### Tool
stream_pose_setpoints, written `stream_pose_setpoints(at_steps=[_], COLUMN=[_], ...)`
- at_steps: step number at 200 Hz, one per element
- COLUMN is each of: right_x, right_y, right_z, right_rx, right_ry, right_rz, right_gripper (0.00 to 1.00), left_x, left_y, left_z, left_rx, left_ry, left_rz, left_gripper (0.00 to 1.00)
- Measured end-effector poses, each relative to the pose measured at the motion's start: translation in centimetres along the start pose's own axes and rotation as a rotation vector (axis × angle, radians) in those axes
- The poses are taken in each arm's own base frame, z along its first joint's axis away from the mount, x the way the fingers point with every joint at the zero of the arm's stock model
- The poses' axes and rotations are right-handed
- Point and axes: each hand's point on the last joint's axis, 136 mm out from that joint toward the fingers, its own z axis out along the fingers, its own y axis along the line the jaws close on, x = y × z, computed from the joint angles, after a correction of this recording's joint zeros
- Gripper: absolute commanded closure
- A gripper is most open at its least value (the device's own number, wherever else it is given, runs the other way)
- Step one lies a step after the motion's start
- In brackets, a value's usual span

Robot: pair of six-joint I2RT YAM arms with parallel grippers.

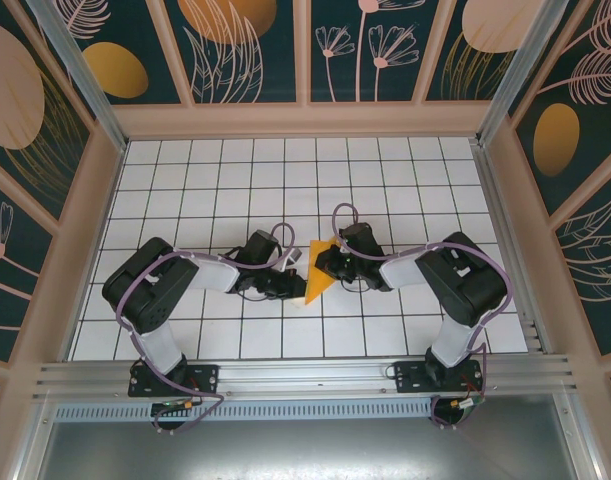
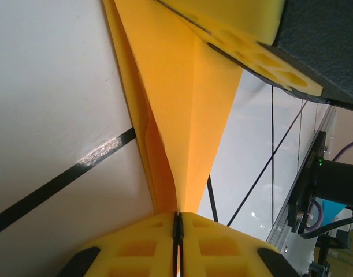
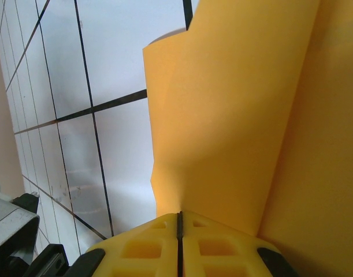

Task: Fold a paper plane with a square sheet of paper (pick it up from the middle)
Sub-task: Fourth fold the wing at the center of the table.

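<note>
the paper sits at the middle of the bench, right between the left gripper and the right gripper, which meet over it from either side. from above it is an orange-yellow folded wedge, broad at the back and coming to a point at the front, with its edges spanning about two tiles front to back.

in the left wrist view the left gripper has its yellow fingers pressed together, and the paper narrows straight down into the seam between them, so it is clamped on the paper. the sheet there shows layered flaps with a sharp crease along its length, the left flap standing up off the white tile. one of the right gripper's fingers lies on the paper's far end.

in the right wrist view the right gripper is likewise closed, its fingers together with the paper running into them. here the paper rises as a broad smooth sheet, gently bowed, with a straight left edge and a square upper corner; a second layer lies along the right.
</note>
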Motion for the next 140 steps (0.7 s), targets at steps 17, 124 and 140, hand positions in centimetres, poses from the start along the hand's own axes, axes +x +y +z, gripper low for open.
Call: stream_pose_setpoints(at_steps=[17,124,140], right_x=[0.0,0.05,-0.01], right_y=[0.0,-0.02,-0.06], right_z=[0.0,0.1,0.1], right_rx=[0.0,0.011,0.014], right_ry=[0.0,-0.01,-0.014], right_rz=[0.0,-0.006,-0.006], right_gripper=[0.9,0.9,0.9], left_x=[0.04,0.25,0.31], left_y=[0.02,0.18,0.09], left_z=[0.0,0.16,0.12], left_rx=[0.0,-0.037,-0.047], left_ry=[0.001,0.004,0.0], left_rz=[0.003,0.026,0.033], left_gripper=[0.93,0.85,0.8])
